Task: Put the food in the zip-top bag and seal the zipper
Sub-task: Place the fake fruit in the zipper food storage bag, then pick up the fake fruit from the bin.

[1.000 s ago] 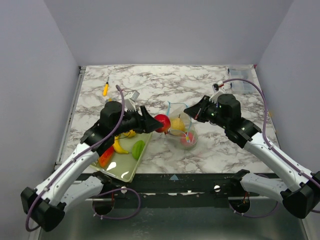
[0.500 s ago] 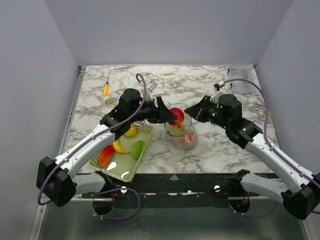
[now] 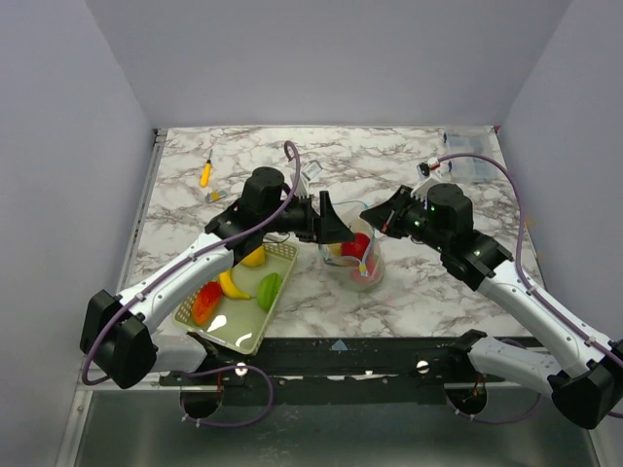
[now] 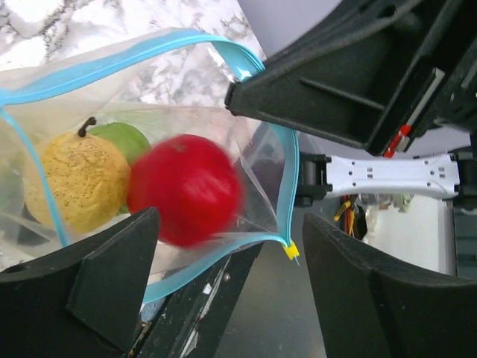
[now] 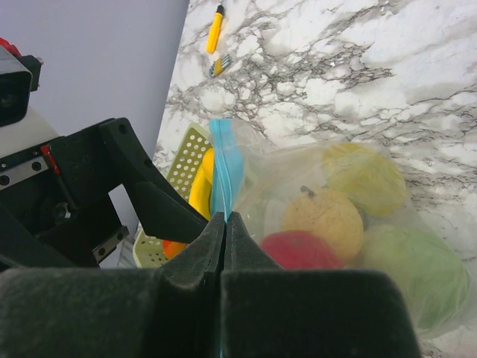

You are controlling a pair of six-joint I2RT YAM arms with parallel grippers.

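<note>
I am holding my left end effector (image 3: 336, 229) wide open over the zip-top bag (image 3: 370, 274); my right end effector (image 5: 225, 224) is pinching its zipper (image 5: 226, 160); a red fruit (image 4: 182, 190) is landing inside; more food (image 3: 268, 290) is waiting in the basket (image 3: 238, 339) at 9 o'clock; sealing is not yet happening.

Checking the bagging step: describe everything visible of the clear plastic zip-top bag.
The clear plastic zip-top bag, light-blue zipper strip round its rim, sits open on the marbled table. The right gripper pinches its rim; the left gripper gapes at its mouth. Inside: red toy fruit, yellow toy fruit, green toy fruit.
</note>
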